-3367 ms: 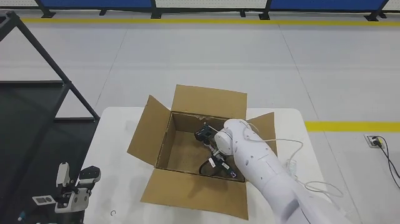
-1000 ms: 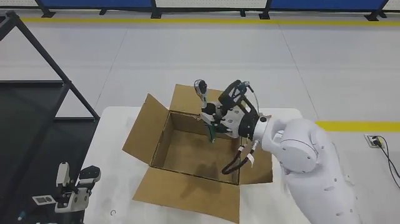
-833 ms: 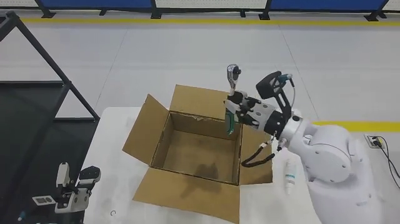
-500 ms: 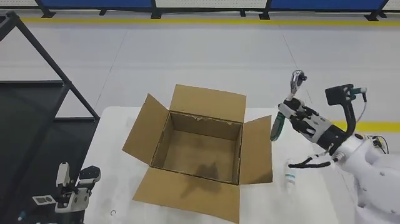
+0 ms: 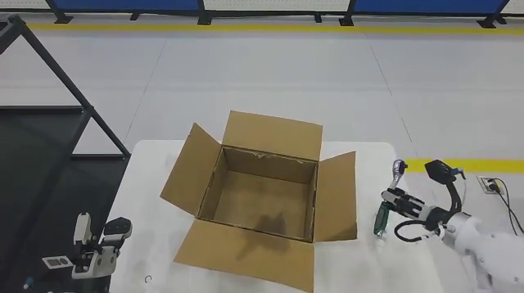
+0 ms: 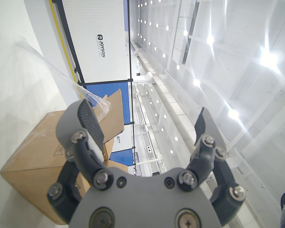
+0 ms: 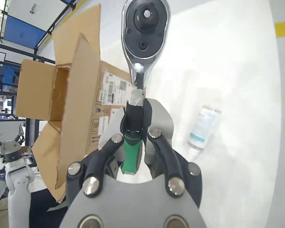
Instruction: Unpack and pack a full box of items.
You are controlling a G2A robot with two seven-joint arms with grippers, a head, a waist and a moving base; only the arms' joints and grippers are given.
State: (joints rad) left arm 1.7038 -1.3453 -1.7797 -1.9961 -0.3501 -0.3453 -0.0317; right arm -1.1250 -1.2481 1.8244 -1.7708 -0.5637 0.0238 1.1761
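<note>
The open cardboard box (image 5: 254, 199) stands mid-table with its flaps spread, and what shows of its inside is bare cardboard. My right gripper (image 5: 391, 205) is to the right of the box, low over the white table (image 5: 360, 268). It is shut on a ratchet wrench (image 7: 144, 24) with a chrome head and a green handle (image 7: 131, 148), gripped at the black neck (image 7: 135, 110). The box (image 7: 61, 100) is beside it. My left gripper (image 6: 144, 124) is open and holds nothing, pointing up toward the ceiling next to the box (image 6: 38, 148).
A small clear bottle (image 7: 204, 129) with a white cap lies on the table just right of the wrench. A clear plastic sheet (image 6: 61, 72) lies by the left gripper. A black metal rack (image 5: 49, 129) stands off the table's left side.
The right arm lifted the ratchet wrench out of the box, swung it over the right flap, and lowered it toward the table's right side near the bottle.
</note>
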